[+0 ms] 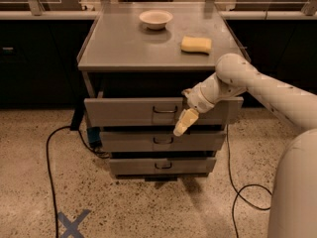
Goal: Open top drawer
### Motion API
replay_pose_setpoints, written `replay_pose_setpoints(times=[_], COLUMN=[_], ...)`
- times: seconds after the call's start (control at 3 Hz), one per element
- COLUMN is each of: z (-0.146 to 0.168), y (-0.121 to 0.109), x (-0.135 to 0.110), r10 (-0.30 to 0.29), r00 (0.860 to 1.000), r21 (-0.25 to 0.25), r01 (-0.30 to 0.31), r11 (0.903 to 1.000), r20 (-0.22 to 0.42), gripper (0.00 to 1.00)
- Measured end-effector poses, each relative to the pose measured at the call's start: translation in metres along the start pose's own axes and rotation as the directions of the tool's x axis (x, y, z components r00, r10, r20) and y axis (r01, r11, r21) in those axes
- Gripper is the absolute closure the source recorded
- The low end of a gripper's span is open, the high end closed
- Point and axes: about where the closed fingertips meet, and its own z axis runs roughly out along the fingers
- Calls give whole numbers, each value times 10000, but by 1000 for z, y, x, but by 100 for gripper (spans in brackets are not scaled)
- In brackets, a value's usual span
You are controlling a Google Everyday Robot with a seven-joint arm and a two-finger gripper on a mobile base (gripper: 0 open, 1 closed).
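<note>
- Down at the far left, a blue tape cross (72, 222) is stuck to the speckled floor, and a black cable (48, 172) snakes past it toward the cabinet.
- Next comes the grey metal cabinet (124, 48); a white bowl (155, 19) sits toward the back of its top.
- Under that top, the top drawer (124, 113) is pulled out a little, its wide front standing forward of the middle drawer (129, 141) and the bottom drawer (133, 166). Its small dark handle (165, 109) sits at centre.
- Just right of that handle, the gripper (181, 123) hangs in front of the top drawer's panel, pointing down and left; whether it is open or closed cannot be told.
- Further right, a yellow sponge (196, 44) lies on the cabinet top.
- On the right, the white arm (262, 86) reaches in.
</note>
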Motion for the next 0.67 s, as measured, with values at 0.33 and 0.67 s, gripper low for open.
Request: replay_pose_setpoints(times=[0.33,0.67], z=[-22,-15], y=[26,49], x=[0,7], r10=[-487,-476], r00=[9985,9978], r21=[246,-200], r01=[492,467], r11=[9985,9987], r20=[-234,-466], gripper=[0,0])
